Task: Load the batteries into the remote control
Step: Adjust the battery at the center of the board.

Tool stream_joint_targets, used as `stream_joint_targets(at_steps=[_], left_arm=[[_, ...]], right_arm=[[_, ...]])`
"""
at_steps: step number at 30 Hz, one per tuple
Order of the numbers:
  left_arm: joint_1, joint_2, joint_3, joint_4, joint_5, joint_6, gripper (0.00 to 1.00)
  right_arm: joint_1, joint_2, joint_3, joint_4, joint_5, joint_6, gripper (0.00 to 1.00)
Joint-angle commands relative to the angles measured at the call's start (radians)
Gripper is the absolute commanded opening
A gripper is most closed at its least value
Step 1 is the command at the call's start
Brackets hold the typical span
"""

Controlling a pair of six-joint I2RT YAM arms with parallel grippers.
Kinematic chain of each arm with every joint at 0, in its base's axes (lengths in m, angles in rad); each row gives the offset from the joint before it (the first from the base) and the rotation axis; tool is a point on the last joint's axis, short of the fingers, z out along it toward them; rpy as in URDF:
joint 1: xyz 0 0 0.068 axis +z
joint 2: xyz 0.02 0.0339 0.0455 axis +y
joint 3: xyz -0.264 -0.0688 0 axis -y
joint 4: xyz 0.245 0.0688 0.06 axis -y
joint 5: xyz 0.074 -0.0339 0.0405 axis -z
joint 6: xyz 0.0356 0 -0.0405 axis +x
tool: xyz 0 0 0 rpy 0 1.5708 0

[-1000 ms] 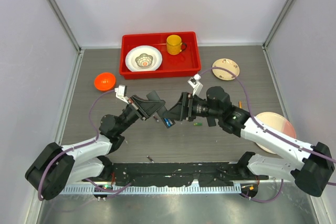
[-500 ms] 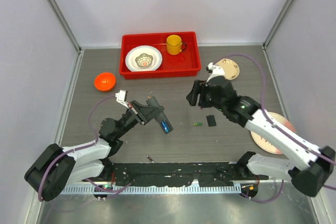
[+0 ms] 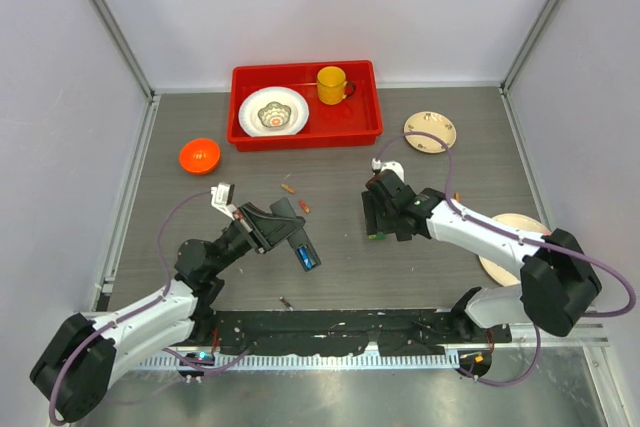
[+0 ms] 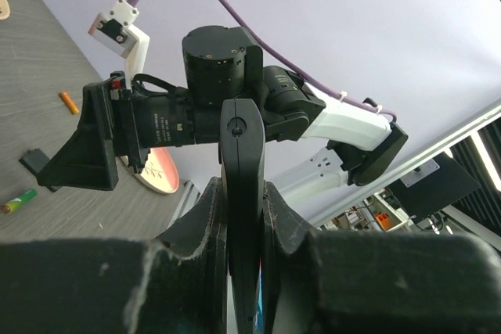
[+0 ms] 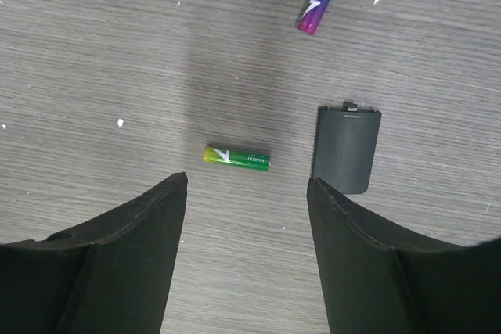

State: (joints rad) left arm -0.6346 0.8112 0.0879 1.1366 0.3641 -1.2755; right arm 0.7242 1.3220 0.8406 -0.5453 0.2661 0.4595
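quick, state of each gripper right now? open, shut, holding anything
Left gripper: closed on the remote control.
Right gripper: open, holding nothing, above the green battery.

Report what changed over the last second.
The right gripper drew away from the remote control and now hangs open over the green battery beside the black cover. The left gripper, still shut on the remote control, pulled back toward its base. The red tray and orange bowl stayed put.

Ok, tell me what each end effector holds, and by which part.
Left end effector: the remote control, clamped near one end. Right end effector: nothing, open above the green battery.
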Motion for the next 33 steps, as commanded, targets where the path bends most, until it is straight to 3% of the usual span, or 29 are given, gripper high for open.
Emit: stream_joint_targets(at_steps=[1, 14, 33], left_arm=[[0.006, -0.020, -0.002, -0.024, 0.030, 0.030, 0.00], [0.004, -0.004, -0.022, 0.014, 0.050, 0.038, 0.00], [0.004, -0.033, -0.030, -0.006, 0.044, 0.044, 0.00]], right_arm=[[0.001, 0.029, -0.001, 0.068, -0.013, -0.021, 0.70], [0.001, 0.134, -0.028, 0.120, -0.041, 0.027, 0.74], [0.001, 0.220, -0.034, 0.140, -0.031, 0.033, 0.62]])
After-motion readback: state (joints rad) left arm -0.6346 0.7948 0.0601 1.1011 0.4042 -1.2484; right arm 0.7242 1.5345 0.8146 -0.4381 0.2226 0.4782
